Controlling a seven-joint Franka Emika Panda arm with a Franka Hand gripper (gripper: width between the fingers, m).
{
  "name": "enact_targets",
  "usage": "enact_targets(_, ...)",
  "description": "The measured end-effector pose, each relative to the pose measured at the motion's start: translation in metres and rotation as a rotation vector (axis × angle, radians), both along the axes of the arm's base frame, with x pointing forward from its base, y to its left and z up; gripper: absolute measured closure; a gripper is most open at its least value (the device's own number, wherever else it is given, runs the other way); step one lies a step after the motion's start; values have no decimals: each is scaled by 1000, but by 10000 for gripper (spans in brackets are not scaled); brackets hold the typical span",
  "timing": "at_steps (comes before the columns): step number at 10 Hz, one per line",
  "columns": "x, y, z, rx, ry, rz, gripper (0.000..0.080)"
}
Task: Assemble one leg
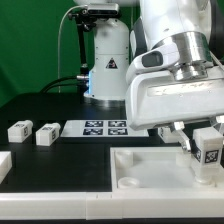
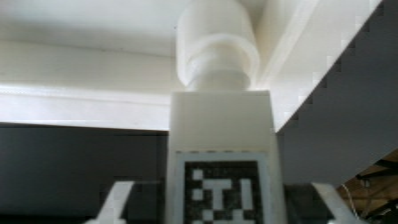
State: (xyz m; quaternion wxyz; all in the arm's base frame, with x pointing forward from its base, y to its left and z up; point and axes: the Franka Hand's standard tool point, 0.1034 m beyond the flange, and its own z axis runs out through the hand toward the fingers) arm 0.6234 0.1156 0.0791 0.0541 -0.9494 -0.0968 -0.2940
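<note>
Exterior view, left: first loose leg [image 1: 20,130] and second loose leg [image 1: 46,133] lie on the table [image 1: 70,165].
Middle: one marker board [image 1: 105,127]; one panel [image 1: 140,170] in front of it.
Right: gripper [image 1: 205,142] clamped on the held leg [image 1: 208,150], over the panel's right end.
Axis: held leg runs straight out between the fingers [image 2: 118,205], round tip toward the panel; contact unclear.
Count: four legs.
</note>
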Motion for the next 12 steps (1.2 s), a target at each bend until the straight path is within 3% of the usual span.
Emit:
enact_targets(3, -3, 0, -11, 3, -1, -1, 508)
enact_targets(9, -5, 3, -13, 2, 8, 4, 508)
enact_targets(10, -5, 3, -13, 1, 8, 4, 325)
enact_targets(11, -5, 3, -13, 0, 8, 5, 211)
enact_targets(12, -5, 3, -13, 0, 9, 6, 211)
